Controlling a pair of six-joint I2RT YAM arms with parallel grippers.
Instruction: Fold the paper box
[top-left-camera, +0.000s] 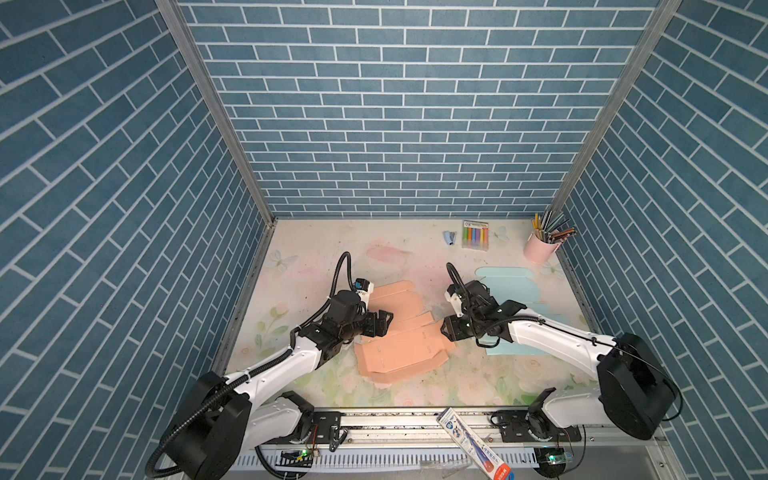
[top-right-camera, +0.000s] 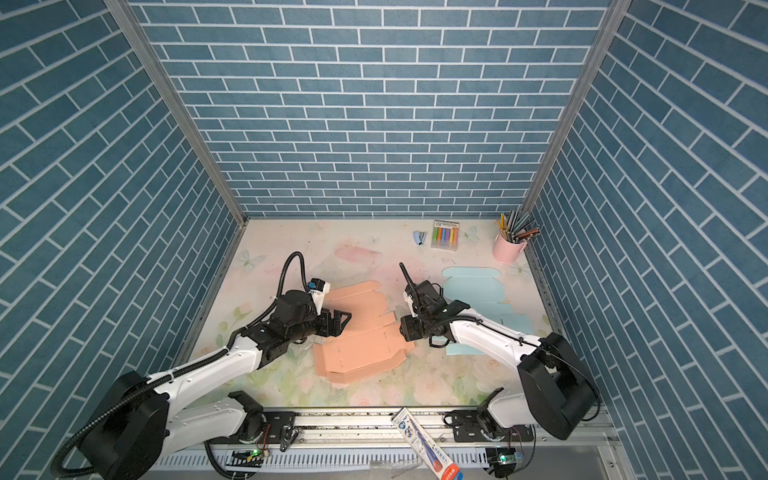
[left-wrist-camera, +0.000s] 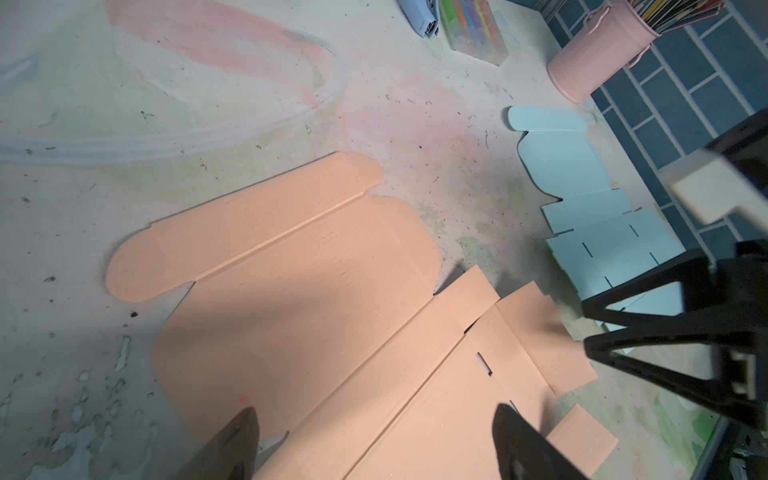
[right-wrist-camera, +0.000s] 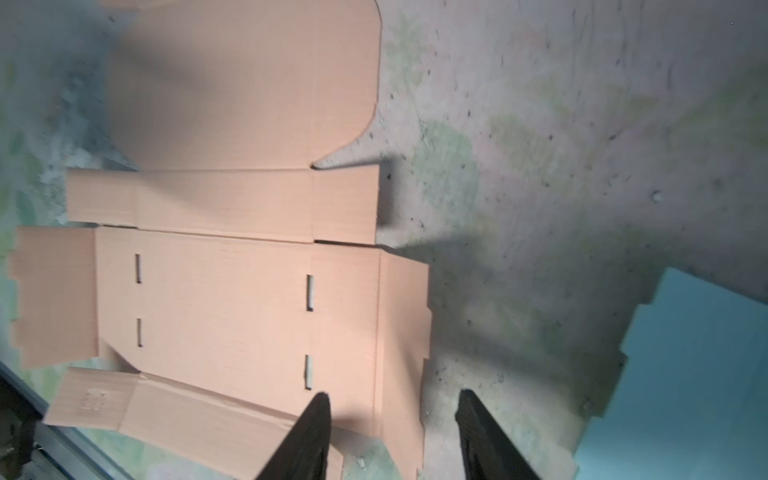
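Cardbd box blank (top-left-camera: 399, 349): flat, creased, slotted

Flat peach paper box (top-left-camera: 399, 349) on table (top-left-camera: 316, 266)

I'm looking at the peach paper box (left-wrist-camera: 299, 299): it's showing as matt card, fine ribbing running across it. The pale blue box blank (left-wrist-camera: 557, 166) is reading as smoother matt card. The printed table mat (left-wrist-camera: 124, 124) is looking worn, scuffed and flaking. The pink pencil bucket (left-wrist-camera: 590, 62) is giving off a soft sheen like painted metal, the marker pack (left-wrist-camera: 473, 37) is showing clear glossy plastic, and the left arm's white shell (top-left-camera: 286, 365) is shining smoothly.
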